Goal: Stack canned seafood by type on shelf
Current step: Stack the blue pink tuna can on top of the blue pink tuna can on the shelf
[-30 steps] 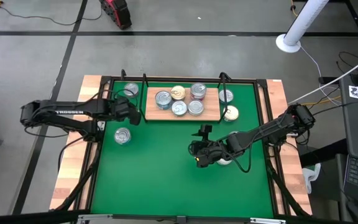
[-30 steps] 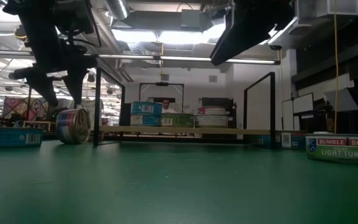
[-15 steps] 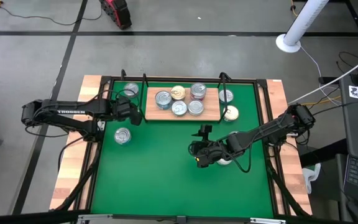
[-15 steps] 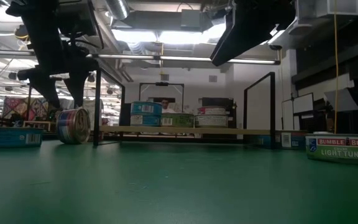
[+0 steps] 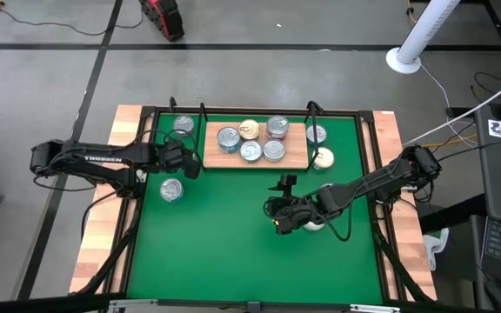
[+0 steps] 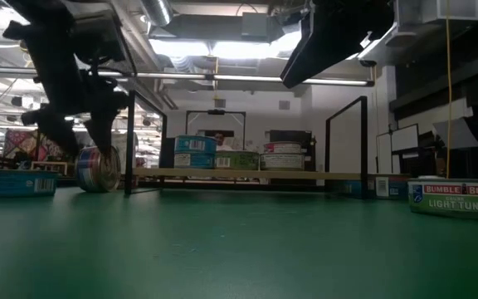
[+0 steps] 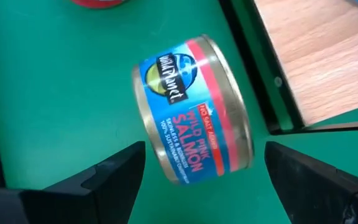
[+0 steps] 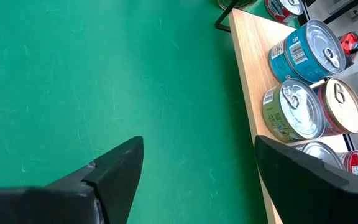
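Note:
A pink-and-blue salmon can [image 7: 191, 112] lies on its curved side on the green mat [image 5: 224, 243], just left of the shelf's wire post [image 6: 129, 141]. My left gripper [image 7: 205, 152] hangs open right above it, one finger on each side, touching nothing; the low view shows both fingers [image 6: 98, 137] over the can [image 6: 98, 169]. The wooden shelf [image 5: 298, 156] carries several upright cans [image 5: 250, 139]. My right gripper [image 5: 277, 219] waits open above the mat at mid right, pointing left in front of the shelf [image 8: 253, 62].
Loose cans sit on the mat: two at the left [image 5: 171, 189] [image 5: 183, 126], two right of the shelf [image 5: 317, 134] [image 5: 323, 158], and a light tuna can [image 6: 455, 198] under my right arm. The near half of the mat holds nothing else.
My left gripper has sunk toward the salmon can, staying open. The can has not moved.

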You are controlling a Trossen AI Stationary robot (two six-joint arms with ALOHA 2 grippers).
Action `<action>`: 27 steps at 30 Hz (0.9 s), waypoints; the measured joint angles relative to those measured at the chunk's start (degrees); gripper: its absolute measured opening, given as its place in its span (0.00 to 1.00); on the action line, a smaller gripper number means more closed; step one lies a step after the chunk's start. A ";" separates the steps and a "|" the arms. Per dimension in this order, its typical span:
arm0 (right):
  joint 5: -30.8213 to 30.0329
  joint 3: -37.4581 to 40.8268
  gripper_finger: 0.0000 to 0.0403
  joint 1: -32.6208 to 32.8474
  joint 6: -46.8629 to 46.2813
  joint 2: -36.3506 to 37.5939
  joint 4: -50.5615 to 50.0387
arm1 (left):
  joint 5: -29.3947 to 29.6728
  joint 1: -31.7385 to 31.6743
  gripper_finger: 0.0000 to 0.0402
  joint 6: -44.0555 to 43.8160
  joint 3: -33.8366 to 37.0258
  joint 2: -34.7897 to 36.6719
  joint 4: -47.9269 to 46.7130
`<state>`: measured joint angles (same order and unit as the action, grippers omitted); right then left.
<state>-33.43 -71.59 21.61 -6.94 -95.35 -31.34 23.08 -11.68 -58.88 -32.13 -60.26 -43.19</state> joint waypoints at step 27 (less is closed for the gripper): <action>0.00 0.00 0.76 0.00 0.00 0.00 0.40 | 0.17 -0.04 0.49 1.66 3.47 0.01 3.68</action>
<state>-33.43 -71.59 21.61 -6.94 -95.35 -30.94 23.25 -11.73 -57.22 -28.67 -60.25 -39.51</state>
